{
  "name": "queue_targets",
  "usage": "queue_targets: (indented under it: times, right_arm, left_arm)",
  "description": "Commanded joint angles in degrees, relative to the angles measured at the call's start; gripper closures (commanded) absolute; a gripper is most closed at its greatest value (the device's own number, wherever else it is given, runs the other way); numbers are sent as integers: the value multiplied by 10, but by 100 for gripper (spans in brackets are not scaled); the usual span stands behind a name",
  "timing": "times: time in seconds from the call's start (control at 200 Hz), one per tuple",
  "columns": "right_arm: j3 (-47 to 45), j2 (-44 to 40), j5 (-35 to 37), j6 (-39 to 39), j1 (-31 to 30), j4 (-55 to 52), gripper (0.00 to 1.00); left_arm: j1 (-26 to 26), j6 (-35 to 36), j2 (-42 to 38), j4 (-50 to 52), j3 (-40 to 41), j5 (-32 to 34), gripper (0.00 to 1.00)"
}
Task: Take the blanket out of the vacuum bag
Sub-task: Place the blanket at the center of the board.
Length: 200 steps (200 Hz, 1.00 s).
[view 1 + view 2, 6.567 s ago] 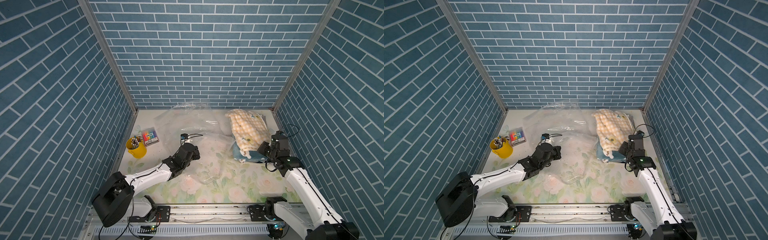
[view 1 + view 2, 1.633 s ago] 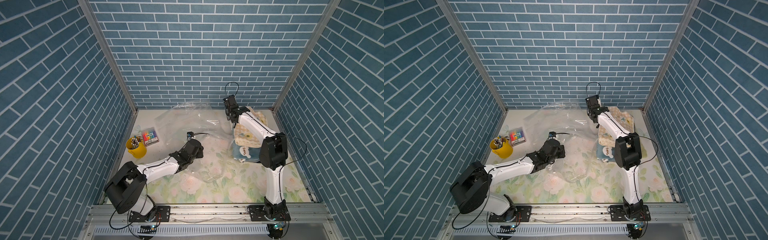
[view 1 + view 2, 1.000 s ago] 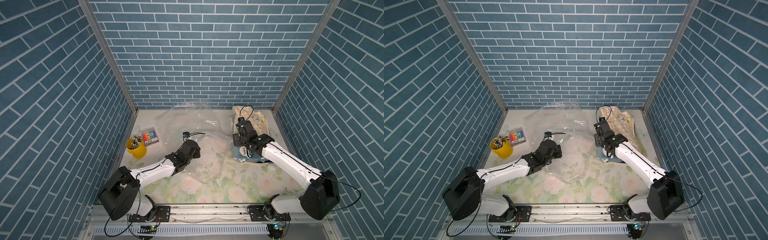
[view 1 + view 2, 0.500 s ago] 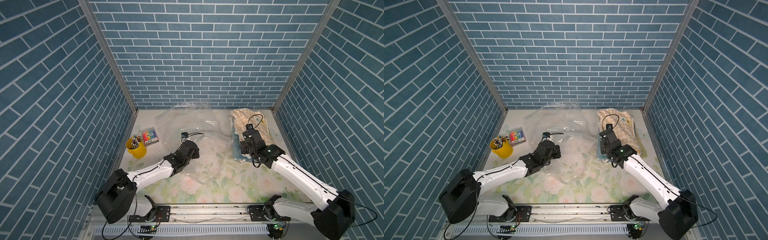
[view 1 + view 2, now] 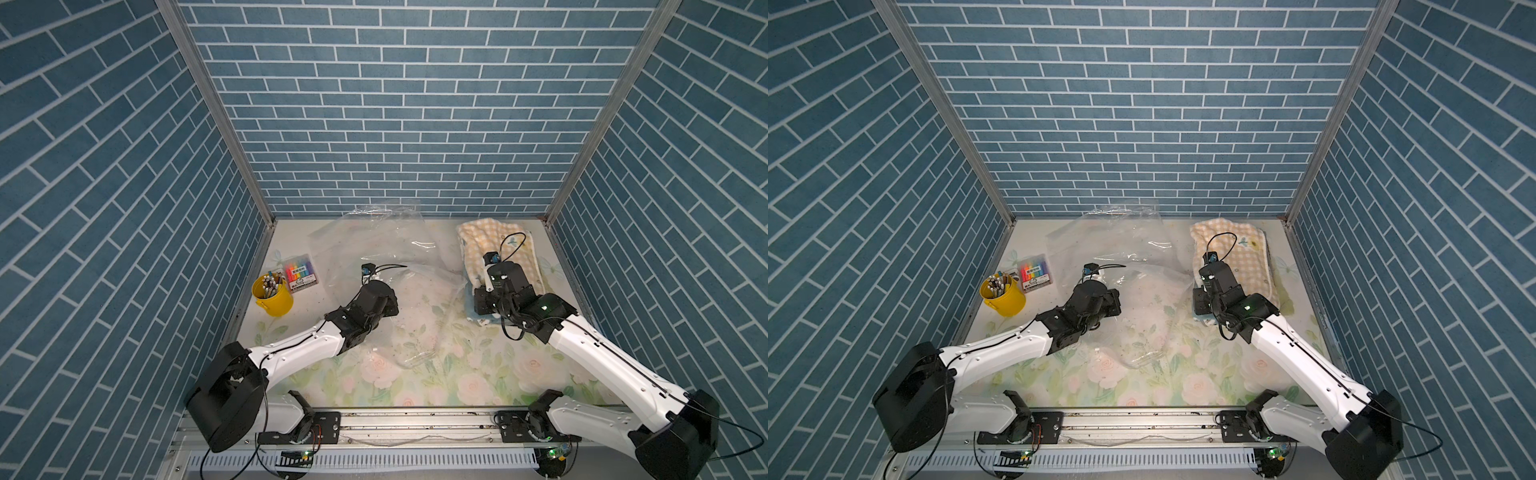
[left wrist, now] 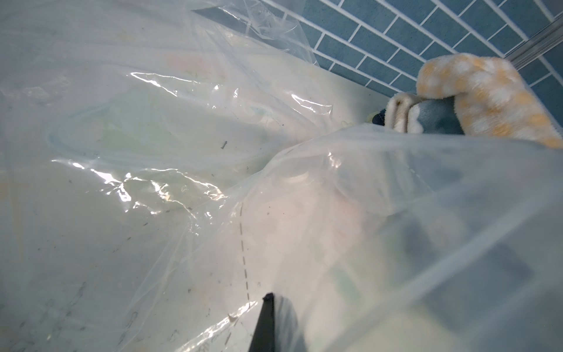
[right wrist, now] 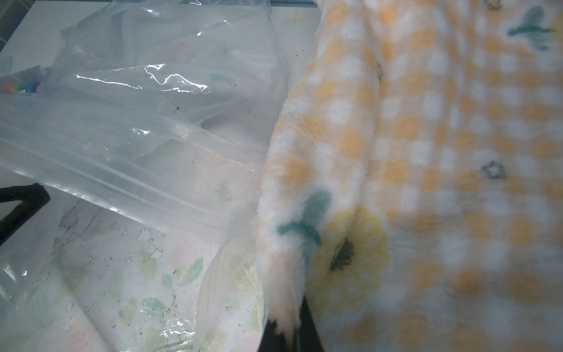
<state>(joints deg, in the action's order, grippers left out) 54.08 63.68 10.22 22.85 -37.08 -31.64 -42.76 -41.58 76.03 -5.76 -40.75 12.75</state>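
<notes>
My left tool (image 5: 388, 305) is clenched on the bag (image 5: 374, 245). My right tool (image 7: 288, 338) pinches the near edge of the blanket (image 5: 471, 245), which lies far right on the desk (image 5: 436, 374), touching the bag. If I tug hard, that thin fluffy pinch may slip.

You see the vacuum bag (image 5: 395, 253), clear and crinkled, lying slack across the table's (image 5: 415, 374) middle. Your blanket (image 5: 528, 266), folded yellow-and-white check, lies outside it, touching its right edge.
</notes>
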Motion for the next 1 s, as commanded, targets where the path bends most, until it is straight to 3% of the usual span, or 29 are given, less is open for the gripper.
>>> queue_targets:
  times: [0.0, 0.195, 0.29, 0.39, 0.495, 0.655, 0.855, 0.995]
  right_arm:
    - [-27, 3, -62, 30, -6, 28, 100]
    - [-80, 20, -87, 45, -6, 67, 100]
    - [-93, 22, -79, 51, -6, 72, 90]
    - [-81, 9, -67, 48, -5, 57, 61]
    - [-52, -13, -54, 41, -5, 32, 49]
    - [0, -45, -23, 26, 2, -15, 41]
    - [48, -56, 43, -2, 18, -80, 39]
    - [55, -83, 52, -11, 56, -73, 39]
  left_arm:
    - [4, 3, -15, 13, 3, 8, 100]
    - [3, 2, -22, 14, 11, 8, 100]
    - [4, 3, -19, 22, 13, 6, 100]
    - [4, 13, -28, 35, 8, 4, 91]
    - [4, 31, -47, 57, -12, -5, 63]
    - [1, 52, -94, 103, -37, -9, 0]
    - [-7, 71, -139, 154, -46, -45, 0]
    - [-18, 81, -164, 184, -59, -51, 0]
